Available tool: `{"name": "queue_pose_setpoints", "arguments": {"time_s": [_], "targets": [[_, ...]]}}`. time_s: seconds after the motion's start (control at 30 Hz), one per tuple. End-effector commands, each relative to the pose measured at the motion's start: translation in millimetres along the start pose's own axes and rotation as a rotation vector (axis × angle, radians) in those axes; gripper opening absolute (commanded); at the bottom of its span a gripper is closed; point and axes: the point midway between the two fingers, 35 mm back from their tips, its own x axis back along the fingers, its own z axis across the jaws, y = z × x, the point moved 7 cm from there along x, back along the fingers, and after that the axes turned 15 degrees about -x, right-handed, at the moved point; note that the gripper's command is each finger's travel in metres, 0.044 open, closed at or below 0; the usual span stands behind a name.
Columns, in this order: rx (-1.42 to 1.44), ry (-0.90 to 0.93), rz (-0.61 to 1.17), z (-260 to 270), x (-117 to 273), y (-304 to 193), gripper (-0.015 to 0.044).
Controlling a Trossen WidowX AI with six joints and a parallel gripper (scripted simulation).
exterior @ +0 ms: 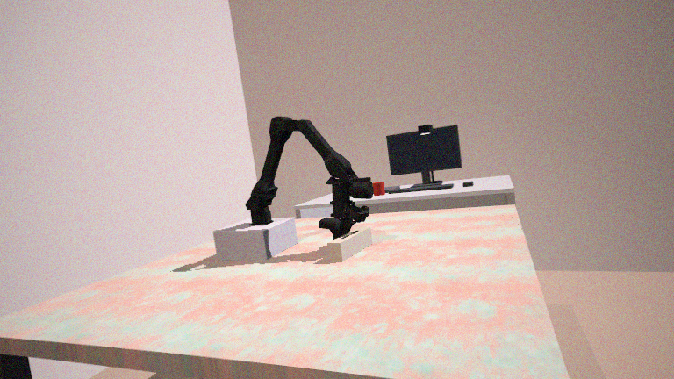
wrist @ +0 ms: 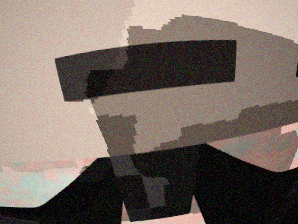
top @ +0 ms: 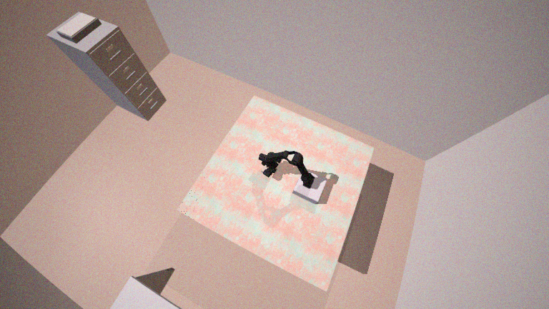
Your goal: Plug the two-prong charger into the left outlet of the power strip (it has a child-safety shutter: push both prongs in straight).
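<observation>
The charger [wrist: 162, 187] was clamped in the hand [top: 267, 172] [exterior: 342, 234] [wrist: 150, 147], with a dark finger showing on either side of it in the wrist view. The hand was pointed downward at the pale power strip [exterior: 354, 246] [wrist: 167, 115], low over its top in the exterior view. In the wrist view, the charger's dark body was seen at the strip's near edge, and a dark rectangular panel [wrist: 175, 65] was seen on the strip beyond it. The prongs were hidden, so whether any contact was made with the outlet could not be told. Nor could the left outlet be told from the others. Shadow was cast across much of the strip.

The strip was set on the pink and pale-green worktop [top: 268, 130] [exterior: 283, 311] [wrist: 27, 187], near the white block [top: 307, 194] [exterior: 240, 245] on which the black arm [top: 297, 158] [exterior: 277, 139] was mounted. The arm was bent in a high arch between block and strip. Behind the worktop, a monitor [exterior: 424, 150] and a mouse [exterior: 467, 183] were supported by a white desk [exterior: 490, 187]. In the top view, a drawer cabinet [top: 86, 71] was seen well apart from the worktop.
</observation>
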Motion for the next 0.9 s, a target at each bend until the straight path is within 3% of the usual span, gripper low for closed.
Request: {"name": "queue_pose_setpoints", "arguments": {"time_s": [0.0,0.87], "targets": [[0.002,0.015,-0.040,3.6,3.8,11.1,0.0000],[0.002,0.015,-0.040,4.6,7.4,15.2,0.0000]]}}
